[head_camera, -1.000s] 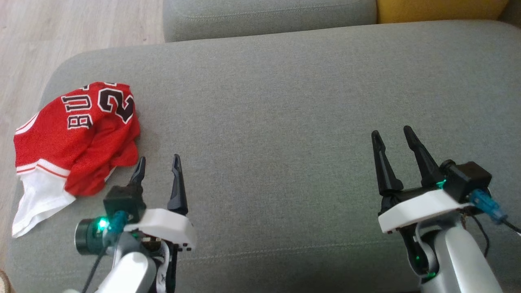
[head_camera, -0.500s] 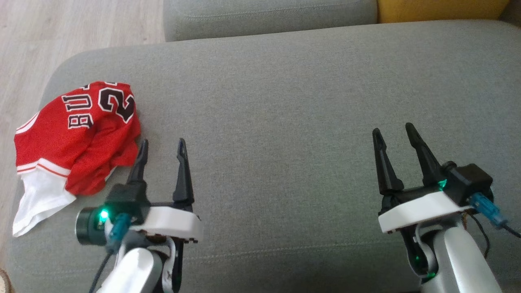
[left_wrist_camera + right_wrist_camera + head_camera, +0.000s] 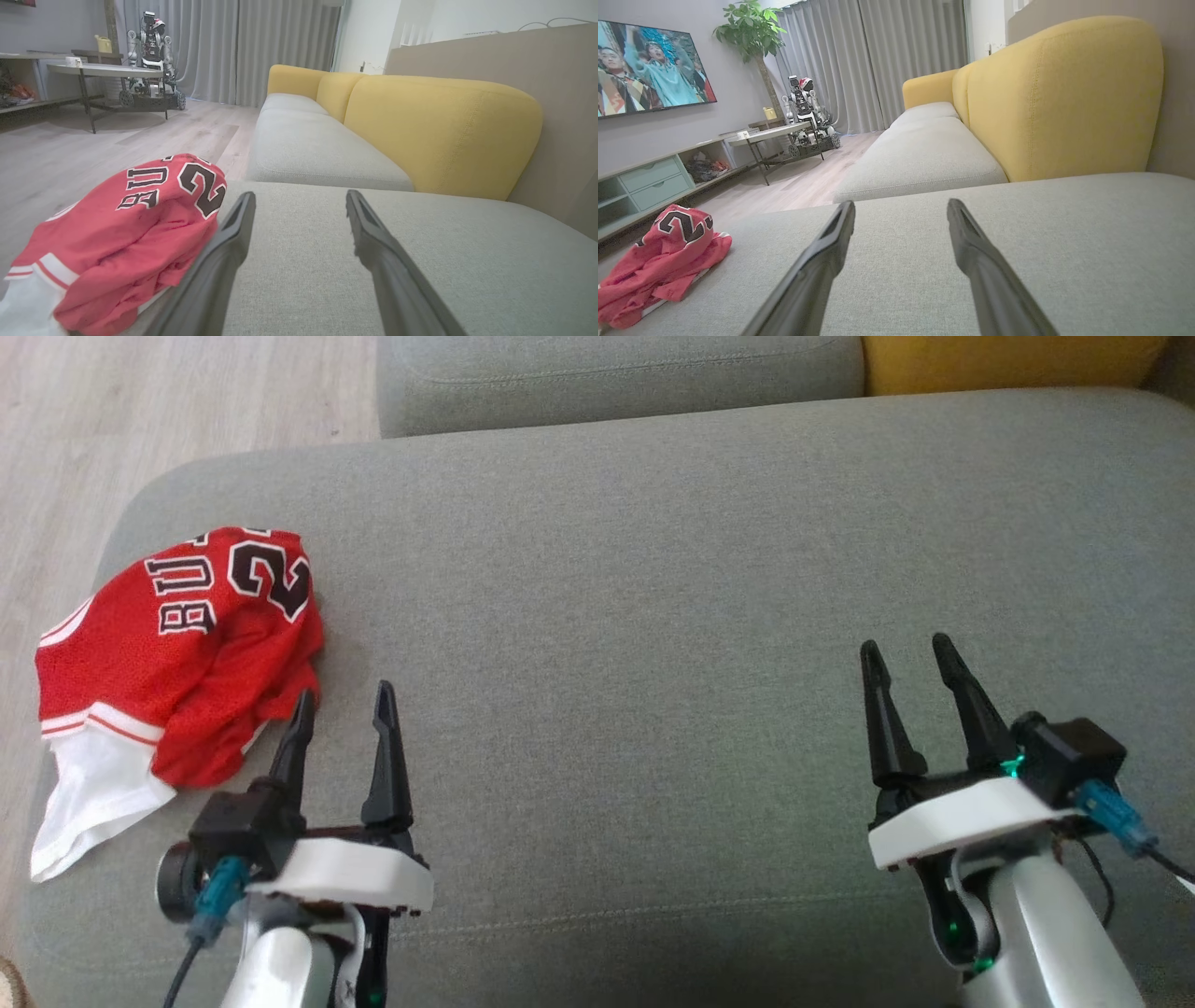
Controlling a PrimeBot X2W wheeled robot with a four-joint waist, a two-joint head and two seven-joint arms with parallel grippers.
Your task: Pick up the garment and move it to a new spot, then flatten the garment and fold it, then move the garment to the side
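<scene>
Sofa [image 3: 653, 569] first: its grey seat cushion spreads across my head view, with pale wood floor [image 3: 140, 401] past its far left corner and a yellow backrest [image 3: 444, 130] running along the right in my left wrist view. On the cushion's left end I see the jersey [image 3: 177, 653], a crumpled red heap with black-and-white lettering and a numeral on top and a white part trailing toward the near edge. My left gripper [image 3: 344, 693] sits low over the cushion just beside the jersey's right edge. Its fingers are spread apart with nothing between them, and in the left wrist view the left finger [image 3: 224, 261] overlaps the red cloth, though I cannot tell whether it touches. My right gripper [image 3: 906, 645] is well apart from the jersey, over the right part of the cushion, fingers likewise parted and holding nothing, with bare grey fabric between them
</scene>
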